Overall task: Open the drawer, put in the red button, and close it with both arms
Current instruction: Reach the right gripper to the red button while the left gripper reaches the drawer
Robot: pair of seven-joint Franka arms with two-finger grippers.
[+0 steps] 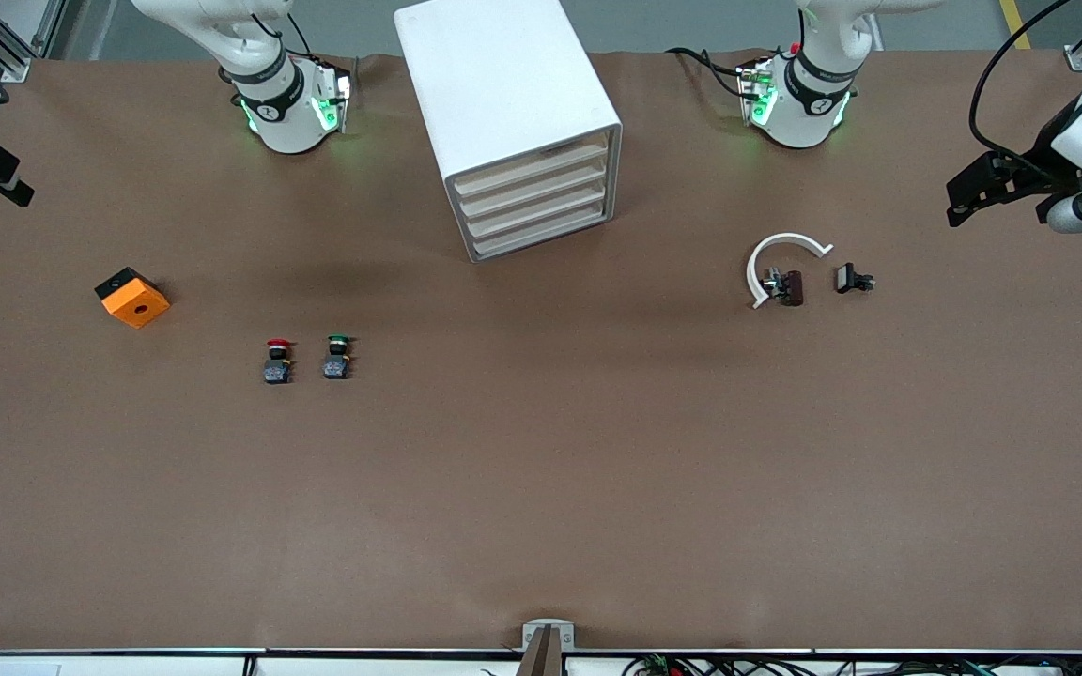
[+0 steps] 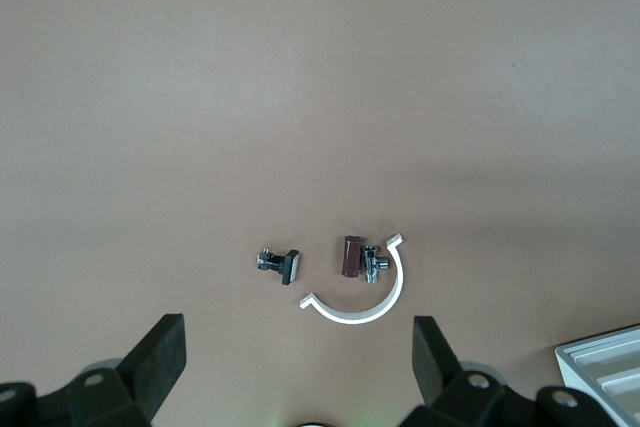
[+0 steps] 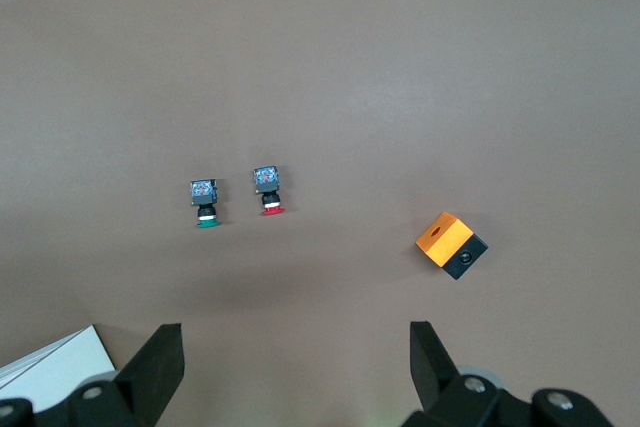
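You have both arms waiting high above the table with nothing held. The left gripper [image 2: 295,372] hangs with its fingers spread wide over bare table, at the left arm's end. Below it lie a curved white plastic clip [image 2: 362,297], a small brown block with a metal fitting [image 2: 349,256] and a little black-and-metal fastener [image 2: 279,264]; none concerns the task.

The right gripper [image 3: 292,372] is likewise spread, over the right arm's end. In its wrist view the tiny red-capped push-button switch [image 3: 267,187] lies on its side just beside its green-capped twin [image 3: 204,201], with an orange-and-black cube [image 3: 451,245] well apart. That places the red button within the right arm's natural reach, so I judge this arm is meant to fetch it.

The boxy white cabinet [image 1: 503,103] stands between the two arm bases, its four cream-fronted shallow drawers [image 1: 533,202] all pushed in and angled toward the left arm, likely so that arm can pull one.

The surface is a matte brown sheet [image 1: 541,488], flat and uncluttered. Aluminium framing and cables show at the edges.
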